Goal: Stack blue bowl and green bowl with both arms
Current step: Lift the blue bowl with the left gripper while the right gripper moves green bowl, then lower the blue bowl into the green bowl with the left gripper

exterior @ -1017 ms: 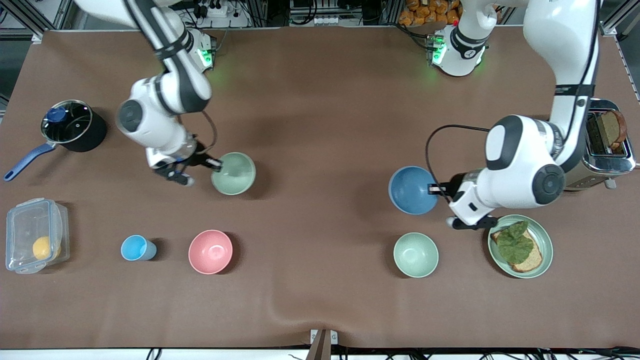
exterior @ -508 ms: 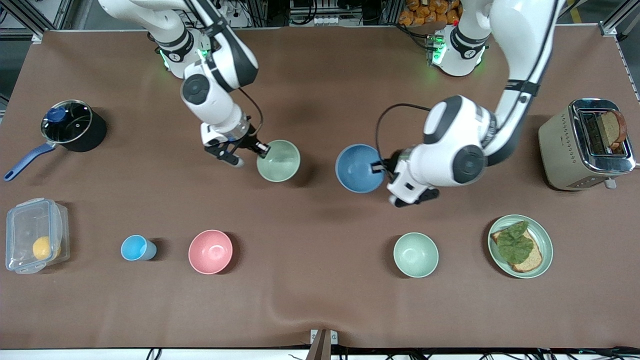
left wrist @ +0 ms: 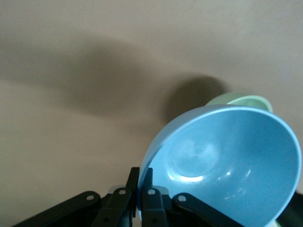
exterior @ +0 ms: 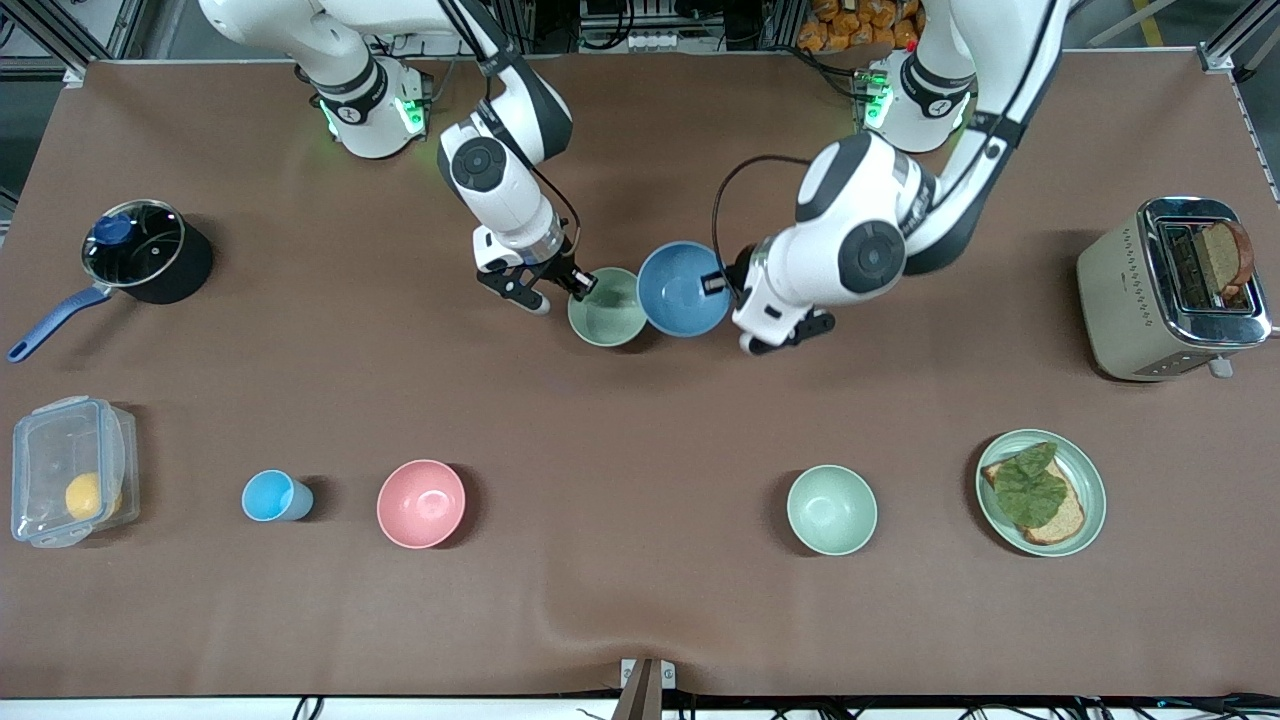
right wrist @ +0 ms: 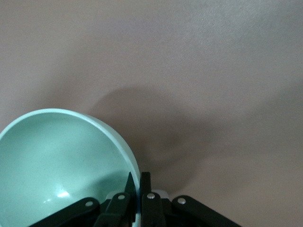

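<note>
Both bowls are clamped at the rim: the left gripper [exterior: 722, 283] carries the blue bowl [exterior: 683, 288] overlapping (seemingly above) the green bowl [exterior: 607, 307] in my right gripper [exterior: 582, 284].

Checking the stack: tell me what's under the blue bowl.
The blue bowl, held by the left gripper, overlaps the rim of the green bowl, which the right gripper holds. Part of the green rim is covered; whether the bowls touch cannot be told.
</note>
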You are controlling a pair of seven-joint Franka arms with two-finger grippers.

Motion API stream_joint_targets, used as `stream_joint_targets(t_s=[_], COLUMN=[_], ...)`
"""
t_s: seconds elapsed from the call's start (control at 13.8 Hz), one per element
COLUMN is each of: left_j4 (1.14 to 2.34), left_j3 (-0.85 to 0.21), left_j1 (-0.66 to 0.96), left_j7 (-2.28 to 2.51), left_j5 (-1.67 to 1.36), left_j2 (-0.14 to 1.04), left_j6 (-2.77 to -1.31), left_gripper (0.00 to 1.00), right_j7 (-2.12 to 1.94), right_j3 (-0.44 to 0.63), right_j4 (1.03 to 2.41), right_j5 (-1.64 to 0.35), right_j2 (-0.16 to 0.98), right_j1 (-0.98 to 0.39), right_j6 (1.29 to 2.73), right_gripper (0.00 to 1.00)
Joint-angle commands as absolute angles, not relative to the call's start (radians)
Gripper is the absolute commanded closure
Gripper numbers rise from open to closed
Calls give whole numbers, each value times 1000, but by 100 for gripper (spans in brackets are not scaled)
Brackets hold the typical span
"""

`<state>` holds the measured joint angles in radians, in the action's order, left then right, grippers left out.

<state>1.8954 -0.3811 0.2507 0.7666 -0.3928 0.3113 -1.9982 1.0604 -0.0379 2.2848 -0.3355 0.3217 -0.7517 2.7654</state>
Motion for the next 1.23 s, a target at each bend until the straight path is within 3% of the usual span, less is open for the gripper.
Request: stream_joint_targets(t_s=[0.0,0.07,0.15,0.22,0.29,0.36,0.8,1.16], left_j4=[1980,1982,1985,1991,2005,2020,2045,2053], left_j3=[-388,-390,-390,-390,-391,-391,-396,-396], left_j1=[251,265,278,284,304,313,344,402], left_j7=[805,837,854,867,879,888,980,1058], left_j5=[-426,-426,-426,-428,-428,-428,-434,-434], left_j2=[267,270,270,270,270,268,291,343], left_j6=[-2046,-2069,-2075,-2077,-2083,-2100,-2276,-2411], left_gripper=[100,100,100,100,100,100,100,100], right_j7=[1114,1121,1124,1124,1123,1123,1140,1140], right_j3=[-23,-23,-23,-23,-23,-21,0,-2], right_j4=[2253,2253,2253,2252,2249,2237,2079,2066], right_j5=[-341,-341,-341,-341,-341,-344,-345,-513], right_j2=[350,350,350,350,347,342,331,373], right_j1=[-784,-785,-787,-785,-778,-766,-640,-519], right_j6=[2777,2777,2777,2775,2770,2760,2420,2385], right_gripper=[68,66,50,43,30,0,0,0])
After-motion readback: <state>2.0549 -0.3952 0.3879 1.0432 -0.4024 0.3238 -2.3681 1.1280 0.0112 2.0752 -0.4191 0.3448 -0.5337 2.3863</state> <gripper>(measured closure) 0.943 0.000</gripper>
